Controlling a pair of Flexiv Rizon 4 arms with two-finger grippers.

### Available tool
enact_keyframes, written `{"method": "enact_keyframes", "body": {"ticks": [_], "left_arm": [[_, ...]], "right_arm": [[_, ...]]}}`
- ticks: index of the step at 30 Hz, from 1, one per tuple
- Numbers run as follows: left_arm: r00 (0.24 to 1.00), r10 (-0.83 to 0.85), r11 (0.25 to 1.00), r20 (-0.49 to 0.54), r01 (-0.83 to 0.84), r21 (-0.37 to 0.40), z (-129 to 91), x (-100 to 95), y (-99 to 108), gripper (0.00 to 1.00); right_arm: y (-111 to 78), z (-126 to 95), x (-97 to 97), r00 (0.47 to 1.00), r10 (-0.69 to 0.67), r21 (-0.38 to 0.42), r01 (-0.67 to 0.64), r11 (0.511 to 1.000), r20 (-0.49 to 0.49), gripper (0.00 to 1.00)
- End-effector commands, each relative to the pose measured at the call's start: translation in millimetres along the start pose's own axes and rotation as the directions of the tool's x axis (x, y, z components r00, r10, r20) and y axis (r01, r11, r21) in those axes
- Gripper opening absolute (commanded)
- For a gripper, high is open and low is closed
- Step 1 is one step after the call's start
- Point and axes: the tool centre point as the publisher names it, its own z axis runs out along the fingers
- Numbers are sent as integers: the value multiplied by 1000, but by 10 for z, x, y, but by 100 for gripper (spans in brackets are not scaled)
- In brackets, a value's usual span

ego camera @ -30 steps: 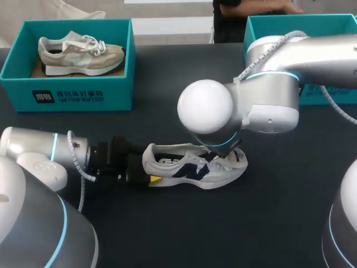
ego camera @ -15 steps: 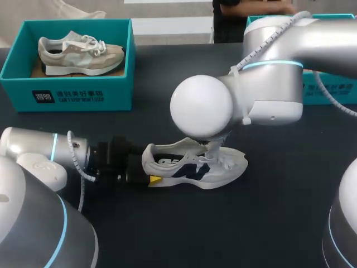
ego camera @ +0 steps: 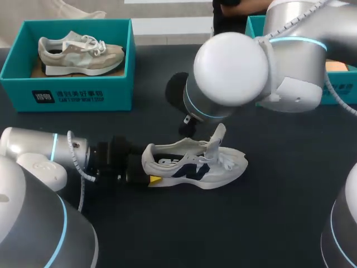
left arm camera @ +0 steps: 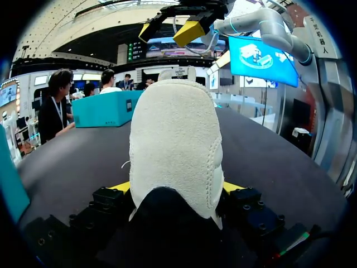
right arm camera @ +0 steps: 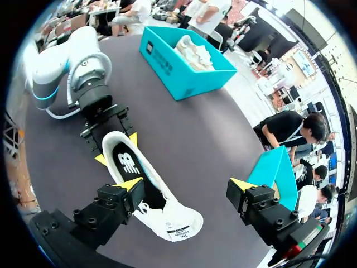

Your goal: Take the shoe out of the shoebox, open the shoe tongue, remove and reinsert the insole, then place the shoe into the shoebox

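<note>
A white shoe (ego camera: 192, 166) with a navy logo lies on its sole on the dark table, toe to the right. Its tongue (ego camera: 215, 139) stands pulled up and forward. My left gripper (ego camera: 146, 168) comes in from the left and is shut on the heel (left arm camera: 175, 151), one yellow tip on each side. My right gripper (right arm camera: 185, 185) hangs open above the shoe, touching nothing. From there the dark insole (right arm camera: 129, 164) shows inside the shoe and the tongue (right arm camera: 177, 225) lies towards the toe. The left wrist view shows the right gripper (left arm camera: 170, 28) high over the heel.
A teal shoebox (ego camera: 67, 92) at the back left holds a beige shoe (ego camera: 78, 53). A second teal box (ego camera: 334, 89) sits at the back right, partly behind my right arm (ego camera: 231, 70). Bare table lies in front of the shoe.
My right gripper has let go of the tongue, opened wide and risen up and back from the shoe. The tongue now stands raised. The left arm and the shoe have kept still.
</note>
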Motion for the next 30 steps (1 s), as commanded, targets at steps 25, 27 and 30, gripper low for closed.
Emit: {"method": "enact_keyframes", "body": {"ticks": [25,27,30], "left_arm": [[1000,0,1000,1,0,1,4,9,4,0],[1000,0,1000,1,0,1,4,9,4,0],[1000,0,1000,1,0,1,4,9,4,0]], "right_arm": [[73,522,563,867,-361,184,439,879,-344,0],[73,522,563,867,-361,184,439,879,-344,0],[73,522,563,867,-361,184,439,879,-344,0]]}}
